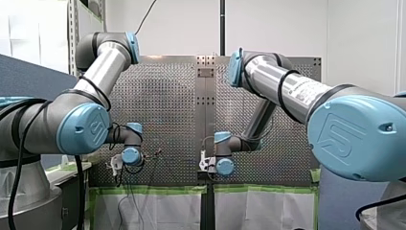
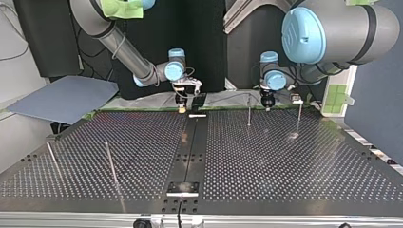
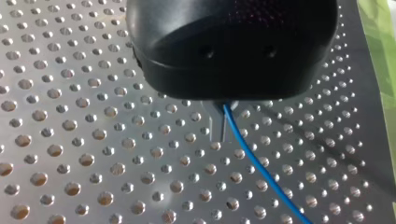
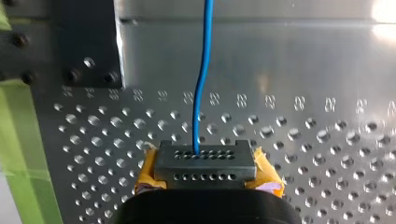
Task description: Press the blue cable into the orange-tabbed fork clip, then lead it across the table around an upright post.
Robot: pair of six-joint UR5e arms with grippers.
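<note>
Cable [image 3: 254, 165] | blue, pinched in left hand [image 3: 223, 127] | also pinched in right hand [image 4: 204, 157] (trails ahead of both)

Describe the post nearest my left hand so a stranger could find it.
In the top view, follow the dark middle strip to the far edge. The post stands just right of it; the other post there is further right.

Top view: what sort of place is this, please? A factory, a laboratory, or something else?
Most likely a robotics laboratory or test cell: my left arm and my right arm reach over a perforated table with thin upright posts, handling a blue cable.
</note>
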